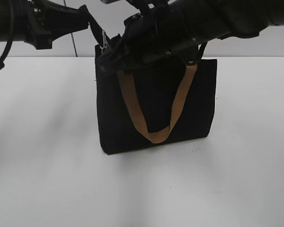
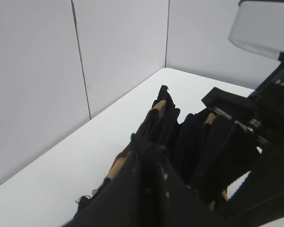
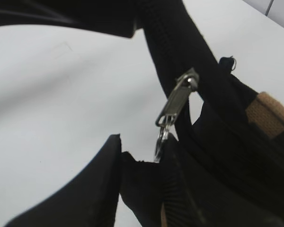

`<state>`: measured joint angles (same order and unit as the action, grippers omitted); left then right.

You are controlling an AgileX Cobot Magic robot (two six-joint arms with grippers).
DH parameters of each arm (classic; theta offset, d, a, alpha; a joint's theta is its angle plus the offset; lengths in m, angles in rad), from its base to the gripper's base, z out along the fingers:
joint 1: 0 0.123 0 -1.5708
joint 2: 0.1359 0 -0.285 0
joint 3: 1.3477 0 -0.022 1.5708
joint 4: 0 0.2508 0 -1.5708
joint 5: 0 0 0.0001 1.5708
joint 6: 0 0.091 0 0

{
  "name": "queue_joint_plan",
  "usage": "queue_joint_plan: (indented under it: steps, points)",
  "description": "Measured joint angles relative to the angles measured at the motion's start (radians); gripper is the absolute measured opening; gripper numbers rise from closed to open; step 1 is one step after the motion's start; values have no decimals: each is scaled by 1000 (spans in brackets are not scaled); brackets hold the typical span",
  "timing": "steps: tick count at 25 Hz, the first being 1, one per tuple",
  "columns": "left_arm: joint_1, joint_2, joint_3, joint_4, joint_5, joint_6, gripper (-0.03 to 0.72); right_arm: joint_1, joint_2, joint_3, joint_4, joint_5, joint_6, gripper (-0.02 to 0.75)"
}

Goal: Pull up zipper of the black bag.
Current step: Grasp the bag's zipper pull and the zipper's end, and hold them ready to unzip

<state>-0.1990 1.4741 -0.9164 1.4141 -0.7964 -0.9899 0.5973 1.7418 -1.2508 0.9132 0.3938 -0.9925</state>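
Standing mid-table, bag (image 1: 156,104); zipper (image 3: 176,101) tab at top left corner. Left gripper (image 1: 92,22) pinching fabric there; right gripper (image 3: 146,165) seemingly nipping tab—could slip off.

Black bag (image 1: 156,113), tan handles (image 1: 154,135), silver pull tab (image 3: 173,106)

We are seeing the black bag (image 1: 156,113) standing upright on the white table, boxy, with a tan strap handle hanging in a loop down its front face. Its zipper (image 3: 177,101) is running along the top edge, the small silver pull tab dangling at the bag's left end in the exterior view.
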Motion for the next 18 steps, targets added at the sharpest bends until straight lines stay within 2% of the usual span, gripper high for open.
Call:
queue_joint_plan:
  steps: [11,18]
  points:
    - [0,0,0,0,3,0,23,0,-1,0,0,-56,3,223]
    - [0,0,0,0,3,0,23,0,-1,0,0,-56,7,103]
